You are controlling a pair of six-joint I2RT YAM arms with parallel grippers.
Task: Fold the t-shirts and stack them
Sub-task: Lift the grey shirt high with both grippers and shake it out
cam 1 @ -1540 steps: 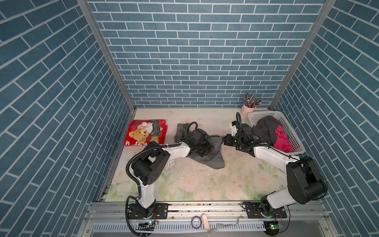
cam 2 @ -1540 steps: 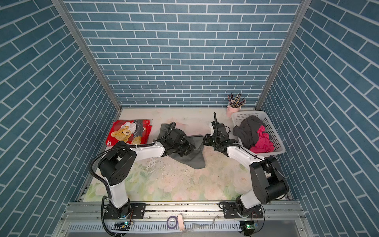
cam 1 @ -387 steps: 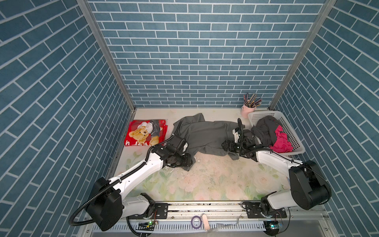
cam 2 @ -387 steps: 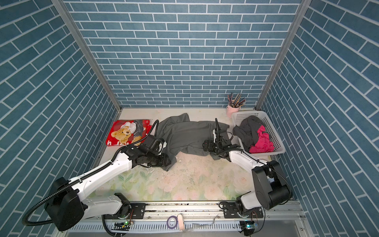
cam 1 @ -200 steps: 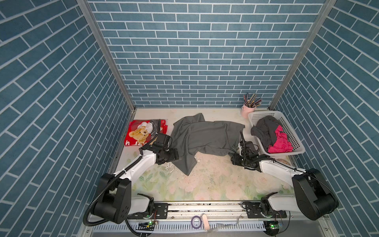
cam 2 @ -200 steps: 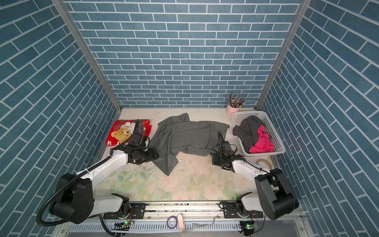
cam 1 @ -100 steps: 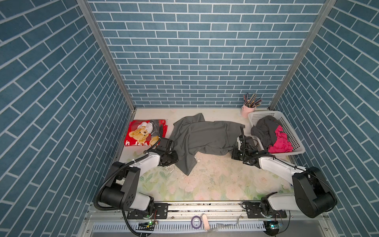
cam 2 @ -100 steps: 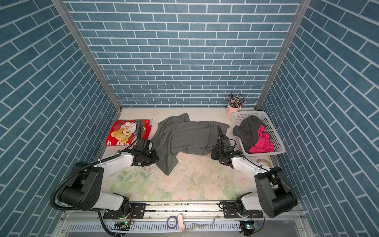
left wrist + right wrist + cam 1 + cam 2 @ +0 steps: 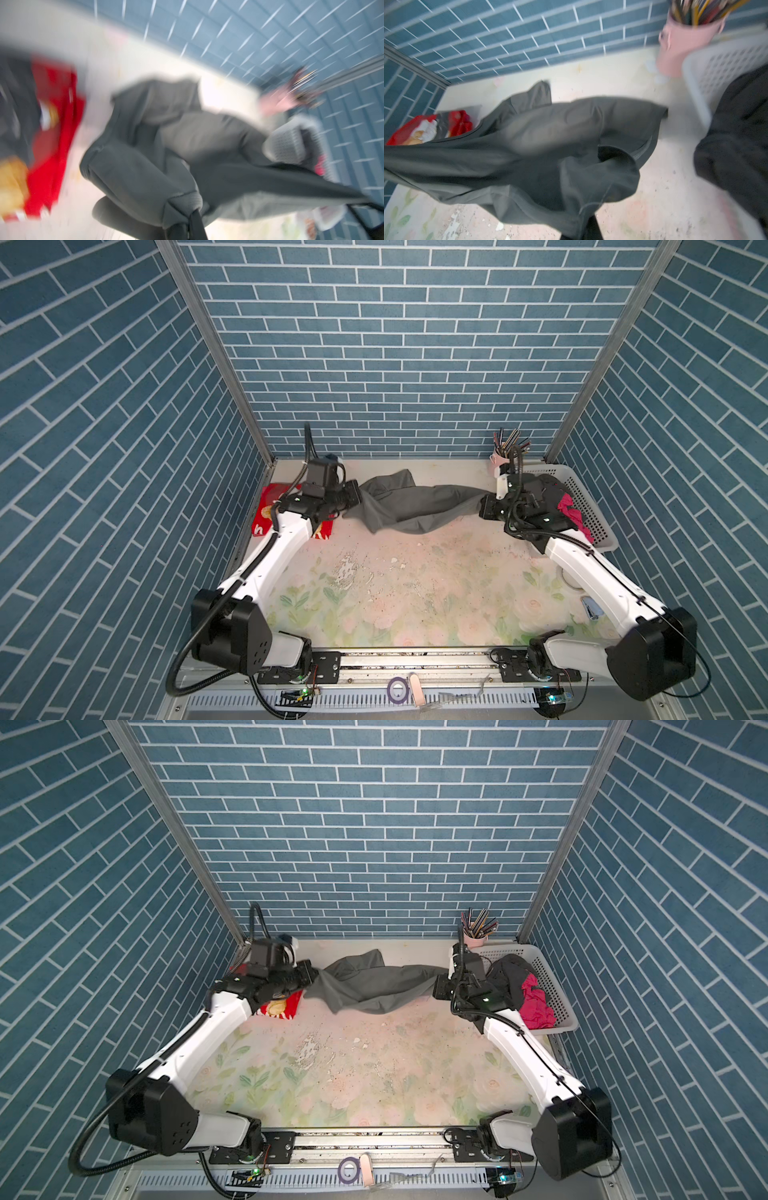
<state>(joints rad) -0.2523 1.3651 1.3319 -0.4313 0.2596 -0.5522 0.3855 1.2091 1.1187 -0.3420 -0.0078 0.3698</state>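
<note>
The plain dark grey t-shirt hangs stretched between my two grippers above the back of the table, its lower folds sagging toward the surface. My left gripper is shut on the shirt's left edge. My right gripper is shut on its right edge. The red teddy-bear t-shirt lies folded at the back left, partly hidden under my left arm. A dark shirt and a magenta one sit crumpled in the basket.
The white perforated basket stands at the back right, close behind my right wrist. A pink cup of pencils stands by the back wall. A small silver object lies near the right edge. Brick walls enclose three sides.
Both grippers shut on the grey shirt's edges, then rose and moved toward the back wall. The shirt went from lying spread on the table to hanging stretched between them.
</note>
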